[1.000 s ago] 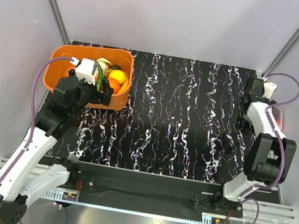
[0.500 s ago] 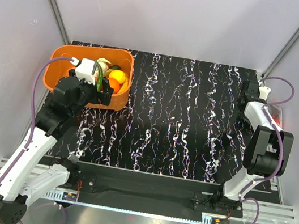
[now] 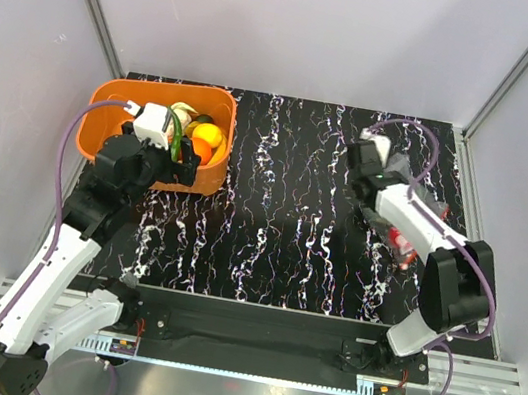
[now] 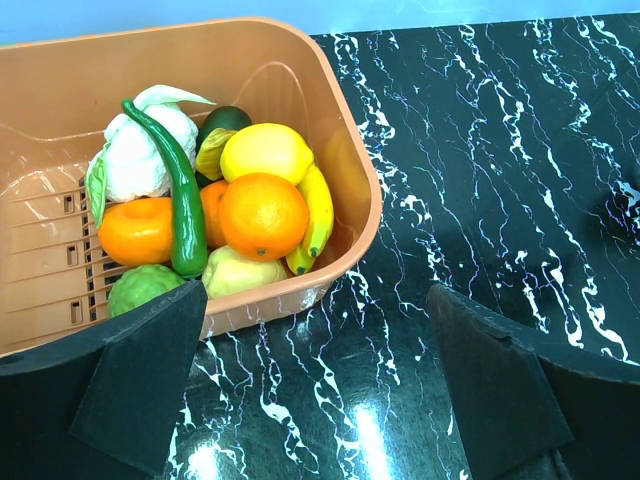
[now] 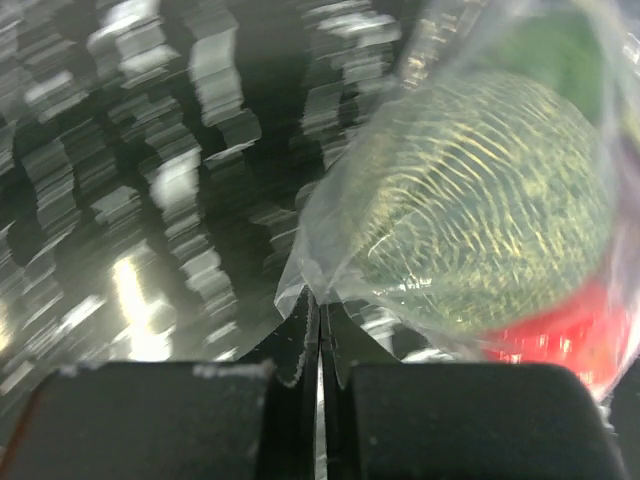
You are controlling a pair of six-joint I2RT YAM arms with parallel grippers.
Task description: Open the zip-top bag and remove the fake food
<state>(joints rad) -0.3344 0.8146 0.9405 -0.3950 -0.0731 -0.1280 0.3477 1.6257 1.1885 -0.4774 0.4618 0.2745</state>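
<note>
Top external: right fingers [image 3: 375,213] over mid-right table [image 3: 287,242], zip-top bag [image 3: 410,232] trailing beneath the forearm | Left wrist: left fingers [image 4: 320,385] spread wide, nothing held, beside orange basket [image 4: 350,200] | Right wrist: right fingers [image 5: 320,345] pinched on bag film, green and red fake food [image 5: 480,230] inside.

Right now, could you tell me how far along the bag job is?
Done: the right end effector has pinched a corner of the zip-top bag and holds it over the black table.
In hand: carrying it, with the fake food inside, green and red showing through the plastic.
Left: opening the zip and removing the pieces. The left end effector hangs open beside the orange basket.
</note>
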